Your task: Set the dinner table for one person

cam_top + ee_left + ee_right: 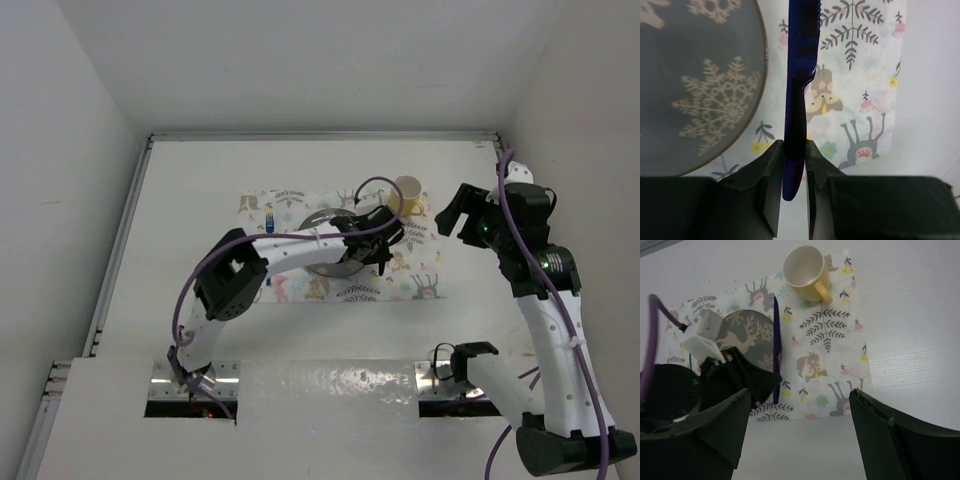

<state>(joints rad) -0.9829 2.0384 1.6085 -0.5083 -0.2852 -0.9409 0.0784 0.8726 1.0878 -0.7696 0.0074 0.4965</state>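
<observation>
White walls stood around the big white desk. Toward its far edge lay a mat with deer and leaves. A dark plate sat on the mat, and a yellow cup stood at the mat's far right corner. The left tool squeezed a blue knife just right of the plate. The right tool hung wide over the desk's right side, holding nothing.

Your mat lies on the dinner table, plate on it. Knife just right of the plate; mug at the mat's far right corner
</observation>
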